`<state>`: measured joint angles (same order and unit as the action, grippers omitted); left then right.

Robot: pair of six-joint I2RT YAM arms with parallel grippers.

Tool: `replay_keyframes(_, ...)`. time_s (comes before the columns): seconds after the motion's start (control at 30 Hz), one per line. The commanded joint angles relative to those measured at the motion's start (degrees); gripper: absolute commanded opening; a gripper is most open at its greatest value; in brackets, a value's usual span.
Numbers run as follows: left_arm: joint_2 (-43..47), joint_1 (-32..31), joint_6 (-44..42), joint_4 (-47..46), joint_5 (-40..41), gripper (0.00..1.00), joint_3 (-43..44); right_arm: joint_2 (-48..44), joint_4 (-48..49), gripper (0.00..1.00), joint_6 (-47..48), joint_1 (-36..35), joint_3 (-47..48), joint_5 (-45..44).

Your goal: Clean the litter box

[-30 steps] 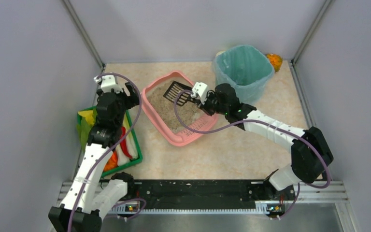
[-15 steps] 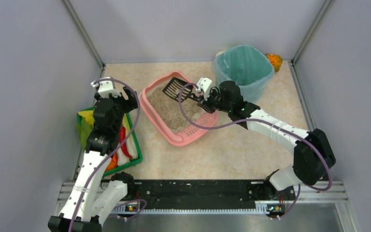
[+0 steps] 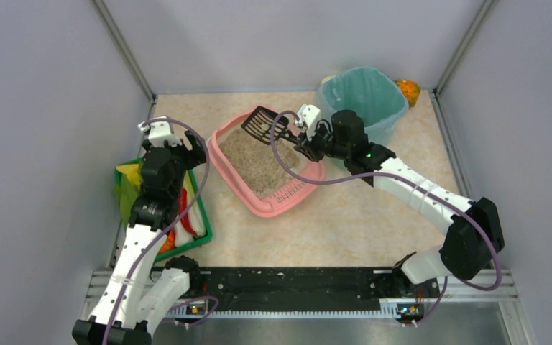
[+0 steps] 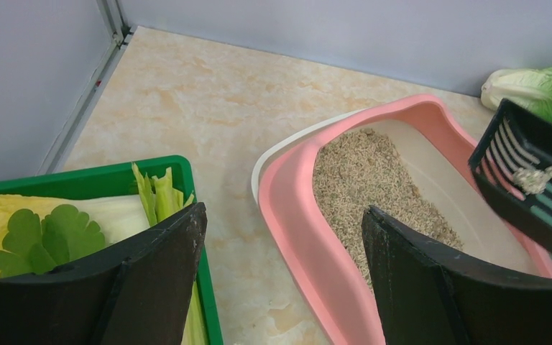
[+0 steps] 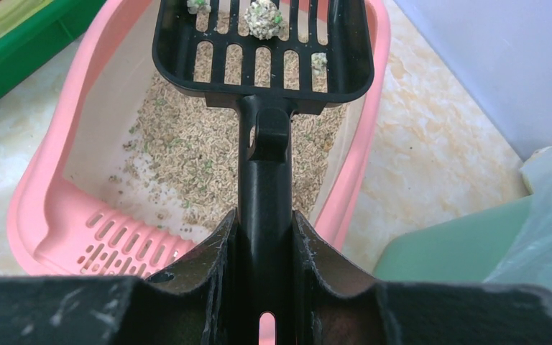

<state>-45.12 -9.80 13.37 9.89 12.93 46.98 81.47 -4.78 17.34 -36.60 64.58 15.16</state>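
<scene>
The litter box (image 3: pixel 221 159) is a shallow pink tray with beige litter, lying mid-table with its slotted ledge (image 3: pixel 292 191) toward the near right. My right gripper (image 3: pixel 300 141) is shut on the handle of a black slotted scoop (image 3: pixel 262 123), held above the box's far end. In the right wrist view the scoop (image 5: pixel 262 65) carries a few pale clumps (image 5: pixel 262 18), and my right gripper (image 5: pixel 264 223) clamps the handle above the litter box (image 5: pixel 39 194). My left gripper (image 3: pixel 190 147) hangs open and empty left of the box. Between its fingers (image 4: pixel 284 215) lie the pink rim (image 4: pixel 295 208) and bare table.
A tall teal-lined bin (image 3: pixel 363 100) stands just behind and right of the scoop, with an orange item (image 3: pixel 407 91) behind it. A green tray (image 3: pixel 200 241) of vegetables sits under my left arm. A cabbage (image 4: pixel 539 86) lies by the back wall. Grey walls close in on three sides.
My right gripper has raised the scoop a little higher above the litter. The left arm has barely moved.
</scene>
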Motion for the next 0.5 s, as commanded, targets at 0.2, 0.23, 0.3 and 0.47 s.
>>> replay_keyframes(0.2,1.46,-0.04,-2.44,-7.98,0.57,0.84,-4.34,-3.44,-13.90,0.00,4.60,0.39,12.92,-5.25)
replay_keyframes(0.23,1.62,-0.10,-2.73,-8.76,0.60,0.84,-4.78,-3.69,-15.03,0.00,5.19,0.39,13.50,-5.94)
replay_keyframes(0.3,1.83,-0.13,-3.03,-10.29,0.68,0.84,-5.98,-4.15,-17.66,0.00,6.36,0.52,15.34,-7.74)
replay_keyframes(0.47,1.83,-0.46,-2.99,-14.55,1.26,0.84,-8.86,-4.73,-24.00,0.00,6.81,2.64,19.83,-10.11)
